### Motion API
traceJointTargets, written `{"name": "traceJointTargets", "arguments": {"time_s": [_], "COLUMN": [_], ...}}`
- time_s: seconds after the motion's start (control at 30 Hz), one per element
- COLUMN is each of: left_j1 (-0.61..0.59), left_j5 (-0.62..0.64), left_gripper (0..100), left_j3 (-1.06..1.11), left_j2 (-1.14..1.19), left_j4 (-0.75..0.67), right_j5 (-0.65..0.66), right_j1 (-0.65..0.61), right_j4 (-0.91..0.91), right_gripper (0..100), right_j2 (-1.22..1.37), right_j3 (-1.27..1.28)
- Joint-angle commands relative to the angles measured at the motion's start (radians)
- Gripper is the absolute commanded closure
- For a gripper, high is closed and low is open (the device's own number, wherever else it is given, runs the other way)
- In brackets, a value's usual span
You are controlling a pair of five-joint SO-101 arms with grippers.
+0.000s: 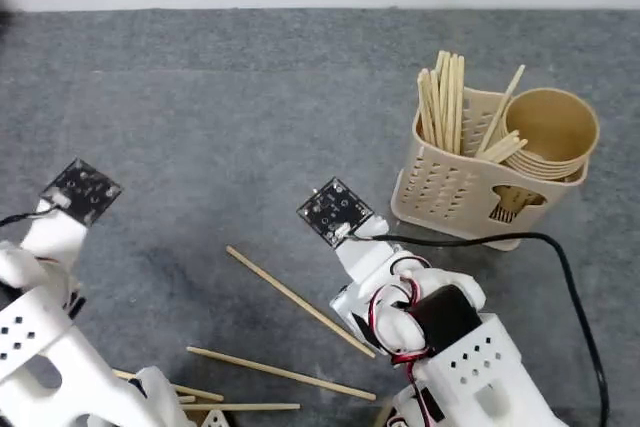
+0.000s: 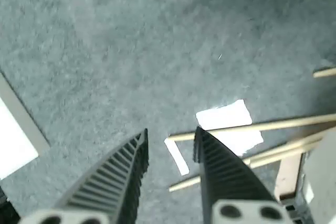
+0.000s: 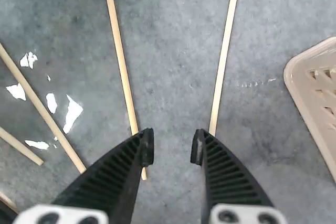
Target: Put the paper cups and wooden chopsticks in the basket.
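Note:
The beige basket (image 1: 455, 187) stands at the back right, with a stack of paper cups (image 1: 552, 127) and a bundle of wooden chopsticks (image 1: 445, 97) upright in it. Several loose chopsticks lie on the grey mat near the front: a diagonal one (image 1: 300, 301), a flatter one (image 1: 280, 373) and shorter ones (image 1: 240, 407) by the left arm. My right gripper (image 3: 171, 146) is open well above the mat, between two chopsticks (image 3: 121, 56) (image 3: 223, 56), holding nothing. My left gripper (image 2: 170, 140) is open over the end of a chopstick (image 2: 262, 125), gripping nothing.
A corner of the basket (image 3: 315, 93) lies close beside the right gripper. White scraps (image 2: 226, 119) (image 3: 71, 113) are stuck to the mat. A black cable (image 1: 575, 287) runs from the right arm past the basket. The mat's middle and back left are bare.

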Motion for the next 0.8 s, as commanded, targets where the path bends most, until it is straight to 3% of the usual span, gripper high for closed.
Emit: {"name": "traceJointTargets", "arguments": {"time_s": [0.0, 0.43, 0.77], "left_j1": [-0.049, -0.265, -0.269], "left_j5": [-0.132, -0.672, -0.763], "left_gripper": [86, 86, 86], "left_j3": [0.018, 0.361, 0.472], "left_j2": [-0.031, -0.031, -0.021], "left_j4": [0.023, 0.020, -0.023], "right_j5": [-0.020, -0.025, -0.025], "right_j1": [-0.002, -0.001, -0.001], "right_j4": [-0.022, -0.039, -0.036], "right_gripper": [87.3, 87.3, 87.3], "right_j2": [0.001, 0.010, 0.010], "right_j3": [-0.008, -0.014, -0.014]}}
